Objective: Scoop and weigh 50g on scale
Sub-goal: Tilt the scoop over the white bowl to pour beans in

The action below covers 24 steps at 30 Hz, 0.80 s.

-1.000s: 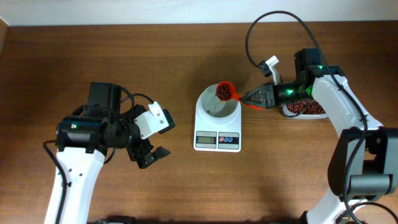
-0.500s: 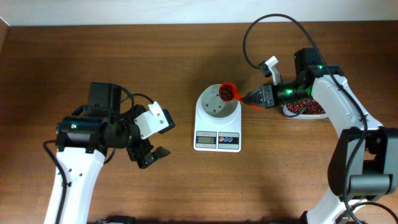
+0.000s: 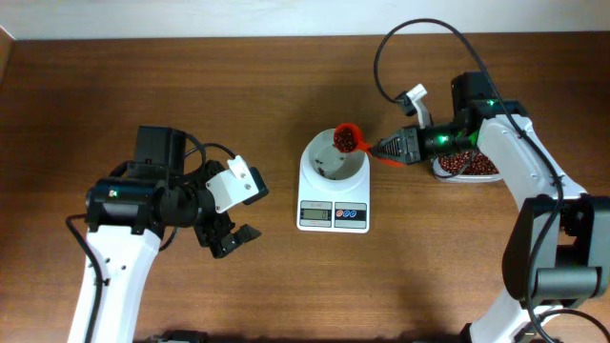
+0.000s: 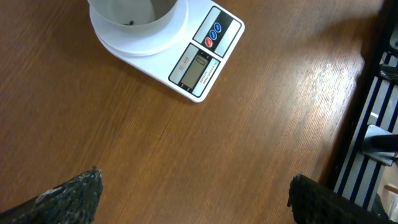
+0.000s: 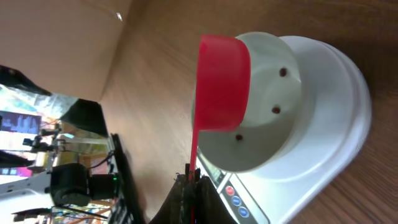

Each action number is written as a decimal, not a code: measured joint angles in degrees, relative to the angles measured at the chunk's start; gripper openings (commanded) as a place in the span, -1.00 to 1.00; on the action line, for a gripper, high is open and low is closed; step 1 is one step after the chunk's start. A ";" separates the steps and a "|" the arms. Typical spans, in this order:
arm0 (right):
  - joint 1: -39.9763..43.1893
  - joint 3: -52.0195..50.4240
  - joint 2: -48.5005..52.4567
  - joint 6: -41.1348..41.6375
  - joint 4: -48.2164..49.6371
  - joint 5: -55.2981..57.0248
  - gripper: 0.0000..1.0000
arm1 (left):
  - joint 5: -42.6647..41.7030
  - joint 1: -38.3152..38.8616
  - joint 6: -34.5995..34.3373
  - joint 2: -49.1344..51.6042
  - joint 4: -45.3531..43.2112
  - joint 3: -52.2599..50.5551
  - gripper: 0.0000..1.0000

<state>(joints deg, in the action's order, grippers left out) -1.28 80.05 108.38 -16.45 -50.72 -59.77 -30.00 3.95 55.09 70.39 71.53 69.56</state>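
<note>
The white scale (image 3: 334,211) stands mid-table with a round white bowl (image 3: 334,164) on it and a few dark red beans inside. My right gripper (image 3: 384,150) is shut on the handle of a red scoop (image 3: 345,140) full of red beans, tipped over the bowl's far right rim. In the right wrist view the scoop (image 5: 222,83) hangs over the bowl (image 5: 267,118), and three beans show in it. My left gripper (image 3: 232,236) is open over bare table, well left of the scale (image 4: 199,59), its fingertips (image 4: 74,193) far apart.
A clear tub of red beans (image 3: 465,166) sits at the right, partly under the right arm. A black cable loops above the right arm at the far side.
The scoop has tipped a little over the bowl and a few beans now lie in it. The left arm has not moved.
</note>
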 measured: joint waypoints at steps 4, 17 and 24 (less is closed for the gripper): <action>-0.87 1.46 -0.20 0.04 -1.68 4.63 -0.92 | 0.02 0.00 0.00 0.00 0.00 0.00 0.98; -5.42 6.08 -1.31 0.02 -7.48 14.49 -0.92 | 0.00 0.00 0.00 0.00 0.00 0.00 0.98; -6.97 8.41 -1.42 1.55 -9.09 18.38 -0.92 | 0.00 0.00 0.00 0.00 0.00 0.00 0.98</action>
<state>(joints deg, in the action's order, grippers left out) -8.25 88.47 106.96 -14.90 -59.81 -41.39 -30.00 3.95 55.09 70.39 71.53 69.56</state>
